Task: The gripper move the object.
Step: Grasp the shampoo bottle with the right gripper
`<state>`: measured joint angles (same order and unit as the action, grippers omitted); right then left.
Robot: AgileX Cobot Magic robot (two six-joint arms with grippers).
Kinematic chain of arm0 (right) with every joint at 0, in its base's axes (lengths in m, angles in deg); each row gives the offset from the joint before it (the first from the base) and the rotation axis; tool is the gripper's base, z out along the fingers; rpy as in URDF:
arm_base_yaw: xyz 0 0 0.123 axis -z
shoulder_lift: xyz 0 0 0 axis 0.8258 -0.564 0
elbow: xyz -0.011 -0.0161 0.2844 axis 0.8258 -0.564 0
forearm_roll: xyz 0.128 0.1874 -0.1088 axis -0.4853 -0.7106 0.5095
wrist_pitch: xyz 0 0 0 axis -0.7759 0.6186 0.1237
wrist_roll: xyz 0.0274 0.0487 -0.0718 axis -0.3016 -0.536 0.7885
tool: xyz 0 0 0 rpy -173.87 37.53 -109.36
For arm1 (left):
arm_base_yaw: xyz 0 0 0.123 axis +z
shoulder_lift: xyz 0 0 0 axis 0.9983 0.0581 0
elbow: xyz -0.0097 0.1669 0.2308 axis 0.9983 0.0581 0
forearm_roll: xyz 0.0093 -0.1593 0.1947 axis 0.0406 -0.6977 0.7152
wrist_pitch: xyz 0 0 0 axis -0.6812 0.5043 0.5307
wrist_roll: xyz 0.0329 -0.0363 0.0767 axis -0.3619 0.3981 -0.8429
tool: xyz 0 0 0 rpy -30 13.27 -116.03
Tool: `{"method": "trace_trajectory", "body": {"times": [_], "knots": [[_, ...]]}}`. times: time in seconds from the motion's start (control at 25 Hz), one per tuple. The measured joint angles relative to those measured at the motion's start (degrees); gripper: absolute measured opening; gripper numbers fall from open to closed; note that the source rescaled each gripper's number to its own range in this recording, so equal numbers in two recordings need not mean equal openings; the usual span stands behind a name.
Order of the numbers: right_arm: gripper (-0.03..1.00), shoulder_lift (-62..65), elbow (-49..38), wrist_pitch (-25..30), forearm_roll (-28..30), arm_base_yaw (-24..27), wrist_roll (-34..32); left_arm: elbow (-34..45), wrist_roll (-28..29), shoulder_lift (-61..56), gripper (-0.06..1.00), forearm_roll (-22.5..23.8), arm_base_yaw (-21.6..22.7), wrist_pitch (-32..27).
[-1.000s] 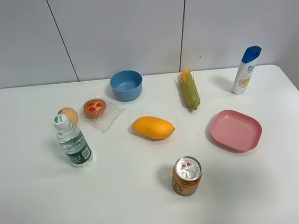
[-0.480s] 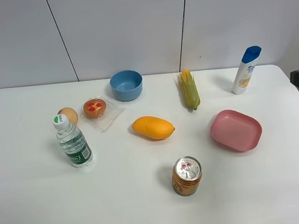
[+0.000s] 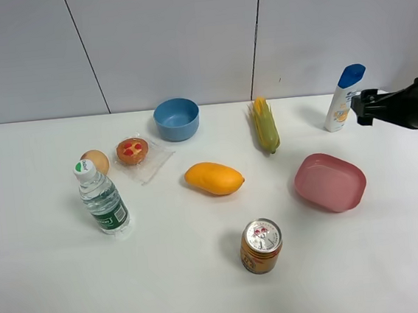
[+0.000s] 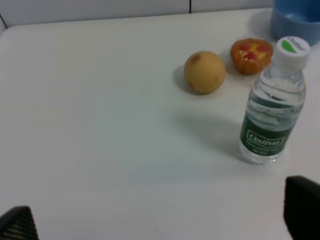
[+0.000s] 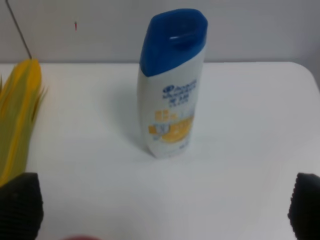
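The white shampoo bottle (image 3: 343, 99) with a blue flip cap stands upright at the back right of the table. It also shows in the right wrist view (image 5: 172, 85), centred between the fingertips and a short way ahead of them. My right gripper (image 3: 363, 107) reaches in from the right edge, open, its tips just right of the bottle and not touching it; in the right wrist view (image 5: 165, 212) the jaws are wide apart. My left gripper (image 4: 160, 222) is open and empty over bare table, and is out of the exterior view.
A clear water bottle (image 3: 102, 198), a brown egg (image 3: 95, 161) and a wrapped tart (image 3: 132, 150) are at the left. A blue bowl (image 3: 176, 119), corn cob (image 3: 265, 124), mango (image 3: 213, 178), pink dish (image 3: 330, 182) and can (image 3: 260, 245) fill the middle and right.
My right arm has come in from the right edge and moved left toward the shampoo bottle. The objects on the table have not moved.
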<state>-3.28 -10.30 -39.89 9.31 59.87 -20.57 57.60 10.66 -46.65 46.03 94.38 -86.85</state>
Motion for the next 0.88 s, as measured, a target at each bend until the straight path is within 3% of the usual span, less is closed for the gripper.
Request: {"method": "trace_trajectory", "body": {"times": [0.36, 0.68, 0.88], "knots": [[1.0, -17.9, 0.0, -23.32, -9.11, 0.0, 15.35, 0.0, 0.0, 0.0, 1.0, 0.0, 0.0, 0.0], [1.0, -25.16, 0.05, -35.67, -10.62, 0.0, 16.7, 0.0, 0.0, 0.0, 1.0, 0.0, 0.0, 0.0], [1.0, -29.84, 1.95, -39.02, -6.12, 0.0, 14.91, 0.0, 0.05, 0.0, 1.0, 0.0, 0.0, 0.0]]}}
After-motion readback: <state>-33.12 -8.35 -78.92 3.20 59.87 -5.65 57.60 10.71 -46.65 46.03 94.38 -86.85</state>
